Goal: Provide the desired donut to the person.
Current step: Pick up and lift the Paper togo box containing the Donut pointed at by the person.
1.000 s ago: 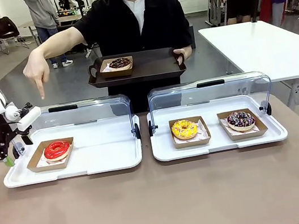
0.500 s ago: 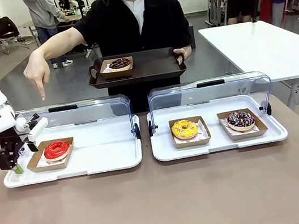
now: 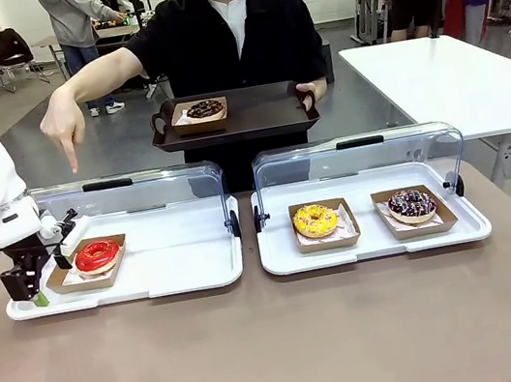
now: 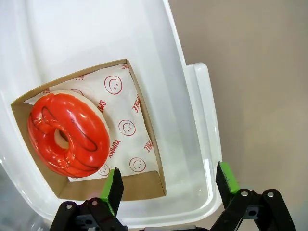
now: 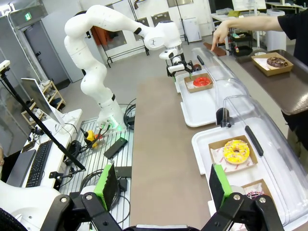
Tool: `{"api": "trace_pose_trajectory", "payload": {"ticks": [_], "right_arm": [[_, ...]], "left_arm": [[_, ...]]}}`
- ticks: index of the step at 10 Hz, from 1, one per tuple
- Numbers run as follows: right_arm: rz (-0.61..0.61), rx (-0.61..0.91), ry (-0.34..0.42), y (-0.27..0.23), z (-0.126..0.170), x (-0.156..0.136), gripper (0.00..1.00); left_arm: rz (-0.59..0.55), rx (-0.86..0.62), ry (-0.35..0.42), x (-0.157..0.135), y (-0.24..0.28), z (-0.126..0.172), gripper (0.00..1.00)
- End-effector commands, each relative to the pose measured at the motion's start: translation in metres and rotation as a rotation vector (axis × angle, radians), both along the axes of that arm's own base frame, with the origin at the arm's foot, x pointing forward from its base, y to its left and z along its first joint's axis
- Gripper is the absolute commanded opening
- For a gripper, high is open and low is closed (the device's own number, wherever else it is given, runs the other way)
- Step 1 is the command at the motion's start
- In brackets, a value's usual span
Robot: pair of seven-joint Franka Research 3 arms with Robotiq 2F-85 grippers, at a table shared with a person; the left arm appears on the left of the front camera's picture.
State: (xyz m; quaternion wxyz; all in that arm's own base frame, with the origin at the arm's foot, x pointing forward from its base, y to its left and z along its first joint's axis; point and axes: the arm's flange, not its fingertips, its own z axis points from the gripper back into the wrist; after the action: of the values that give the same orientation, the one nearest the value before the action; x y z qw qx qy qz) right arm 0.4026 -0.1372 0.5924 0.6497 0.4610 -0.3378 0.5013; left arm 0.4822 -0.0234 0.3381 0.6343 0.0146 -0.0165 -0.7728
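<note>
Right now the left end effector (image 3: 47, 281) sits low just beside the red donut (image 3: 97, 254), on its robot-left side, fingers spread wide & pinching nothing. In the wrist view one green pad (image 4: 114, 185) is over the near wall of the donut's cardboard box (image 4: 144, 120) and the other over the rim of the white tray (image 4: 202, 110); can't tell if touching. The red donut lies in that box on printed paper, w/ the clear lid (image 3: 139, 196) up behind it. The person (image 3: 230, 38) stands beyond the donut across the tabletop (image 3: 281, 344), one hand (image 3: 61, 125) pointing down above & behind it, the other holding a dark tray (image 3: 253, 118) w/ a choc donut (image 3: 205, 108). Well to the red donut's right: yellow donut (image 3: 315, 220), then sprinkled donut (image 3: 412, 205). The right end effector (image 5: 162, 178) hangs far from the red donut, fingers spread, empty.
</note>
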Motion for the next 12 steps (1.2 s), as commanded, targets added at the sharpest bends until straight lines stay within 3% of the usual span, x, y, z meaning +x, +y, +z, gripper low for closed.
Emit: {"api": "trace_pose_trajectory", "payload": {"ticks": [1, 10, 11, 12], "right_arm": [[0.007, 0.006, -0.003, 0.001, 0.001, -0.001, 1.0], [0.007, 0.006, -0.003, 0.001, 0.001, -0.001, 1.0], [0.007, 0.006, -0.003, 0.001, 0.001, -0.001, 1.0], [0.007, 0.006, -0.003, 0.001, 0.001, -0.001, 1.0]], "left_arm": [[0.03, 0.003, -0.019, 0.004, 0.002, -0.011, 1.0], [0.074, -0.061, -0.019, 0.019, 0.012, -0.014, 1.0], [0.07, -0.06, -0.025, 0.019, 0.013, -0.014, 0.95], [0.065, -0.052, -0.024, 0.019, 0.013, -0.014, 0.54]]}}
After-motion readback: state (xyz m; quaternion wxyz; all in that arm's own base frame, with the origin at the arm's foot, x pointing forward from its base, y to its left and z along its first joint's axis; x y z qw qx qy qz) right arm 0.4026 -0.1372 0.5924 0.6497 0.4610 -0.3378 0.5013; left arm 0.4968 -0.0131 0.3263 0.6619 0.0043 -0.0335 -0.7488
